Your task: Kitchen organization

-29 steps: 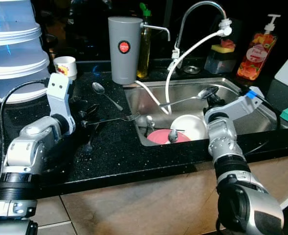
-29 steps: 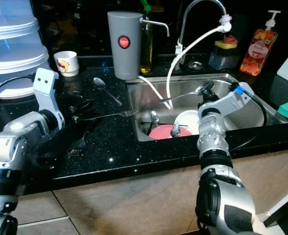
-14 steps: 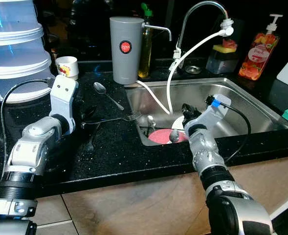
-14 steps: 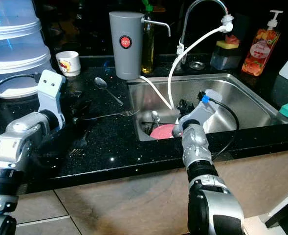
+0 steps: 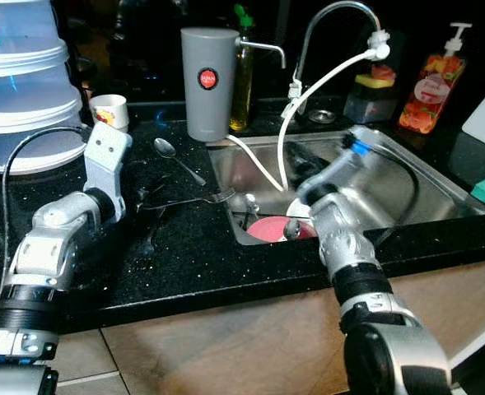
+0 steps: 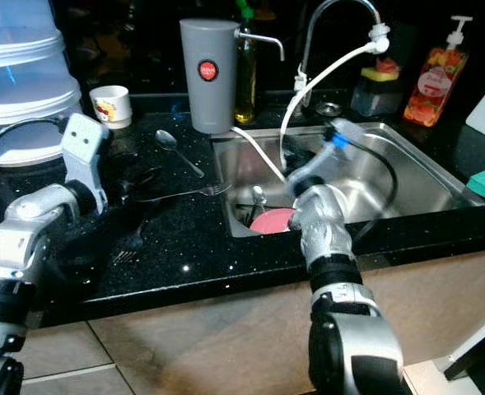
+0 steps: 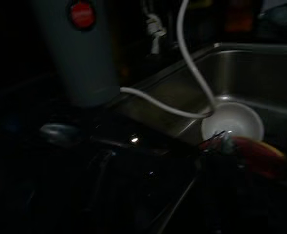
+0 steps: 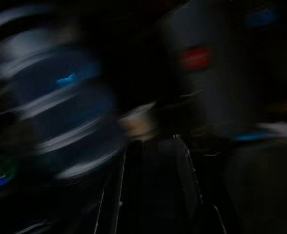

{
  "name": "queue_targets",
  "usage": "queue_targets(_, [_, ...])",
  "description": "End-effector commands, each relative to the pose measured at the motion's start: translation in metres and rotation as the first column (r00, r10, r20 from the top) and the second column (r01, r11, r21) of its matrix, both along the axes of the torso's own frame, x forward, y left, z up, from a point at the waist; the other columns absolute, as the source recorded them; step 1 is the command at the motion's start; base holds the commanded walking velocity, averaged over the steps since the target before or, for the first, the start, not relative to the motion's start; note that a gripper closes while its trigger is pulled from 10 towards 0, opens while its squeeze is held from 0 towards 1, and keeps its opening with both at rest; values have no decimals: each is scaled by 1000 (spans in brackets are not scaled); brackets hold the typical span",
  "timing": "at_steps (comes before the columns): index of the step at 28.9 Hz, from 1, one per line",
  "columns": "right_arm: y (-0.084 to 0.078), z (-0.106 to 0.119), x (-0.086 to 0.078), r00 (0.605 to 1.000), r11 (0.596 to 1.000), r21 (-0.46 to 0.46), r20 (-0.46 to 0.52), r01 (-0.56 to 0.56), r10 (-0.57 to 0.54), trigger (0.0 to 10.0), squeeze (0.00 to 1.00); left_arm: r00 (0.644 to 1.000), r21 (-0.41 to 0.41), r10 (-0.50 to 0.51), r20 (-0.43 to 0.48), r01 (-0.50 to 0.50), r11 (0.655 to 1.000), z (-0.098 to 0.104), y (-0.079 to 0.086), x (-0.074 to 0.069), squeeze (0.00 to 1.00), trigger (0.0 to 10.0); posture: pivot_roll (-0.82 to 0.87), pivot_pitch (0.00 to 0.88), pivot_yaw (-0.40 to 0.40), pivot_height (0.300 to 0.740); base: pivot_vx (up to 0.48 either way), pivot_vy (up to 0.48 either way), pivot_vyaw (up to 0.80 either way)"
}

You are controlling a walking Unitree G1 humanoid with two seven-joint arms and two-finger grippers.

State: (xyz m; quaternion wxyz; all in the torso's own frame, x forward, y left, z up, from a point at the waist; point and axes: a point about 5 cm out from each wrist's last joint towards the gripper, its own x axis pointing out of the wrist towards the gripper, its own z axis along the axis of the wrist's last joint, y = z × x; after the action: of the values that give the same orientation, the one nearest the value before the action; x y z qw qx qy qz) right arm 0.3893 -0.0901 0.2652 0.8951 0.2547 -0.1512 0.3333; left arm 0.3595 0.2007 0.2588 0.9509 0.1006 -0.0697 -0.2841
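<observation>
While head views show the right gripper [image 5: 296, 156] over the sink [image 5: 407, 193], jaws untellable, near pink plate [image 5: 267, 229] | left wrist: fork [image 5: 194, 200] lies on counter, grip unclear | right wrist: blurred; hose [image 5: 285, 140] snag risk.

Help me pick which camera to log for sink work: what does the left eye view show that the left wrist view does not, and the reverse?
The left eye view adds the soap bottle, the small cup, the stacked white containers and the faucet. The left wrist view, though dark, adds the open white bowl, which the right arm covers from the head. Both share the grey canister, white hose, sink, pink plate and the spoon on the counter.
</observation>
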Motion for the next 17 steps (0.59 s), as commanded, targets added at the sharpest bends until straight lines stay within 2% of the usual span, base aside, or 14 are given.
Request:
queue_targets(1, [6,-5,-6,996,996,-16,-11,-87,86,10000,0,1000,-3,-23,-1,23,1000,-1,5,-1,1000,10000,87,42,-19,740,0,0,0])
queue_targets(3, [16,-4,-20,979,976,-88,36,-199,203,10000,0,998,15,-48,-32,49,999,-9,6,4,1000,10000,87,42,-19,740,0,0,0])
queue_targets(6, [24,-5,-36,952,941,-197,84,-274,295,10000,0,994,75,-79,-80,85,994,-20,7,9,1000,10000,85,47,-14,740,0,0,0])
queue_targets(8, [25,-5,-39,947,934,-220,90,-283,308,10000,0,993,103,-81,-91,90,991,-23,7,10,1000,10000,85,47,-14,740,0,0,0])
queue_targets(10, [23,-5,-44,940,917,-258,73,-304,333,10000,0,984,113,-120,-135,136,984,-30,8,12,1000,10000,85,47,-14,740,0,0,0])
queue_targets(12, [19,-6,-44,948,921,-261,60,-289,314,10000,0,976,122,-145,-162,166,979,-33,9,14,1000,10000,73,54,-5,740,0,0,0])
queue_targets(17, [16,-5,-44,952,925,-257,55,-279,302,10000,0,974,120,-153,-166,174,977,-34,8,16,1000,10000,73,54,-5,740,0,0,0])
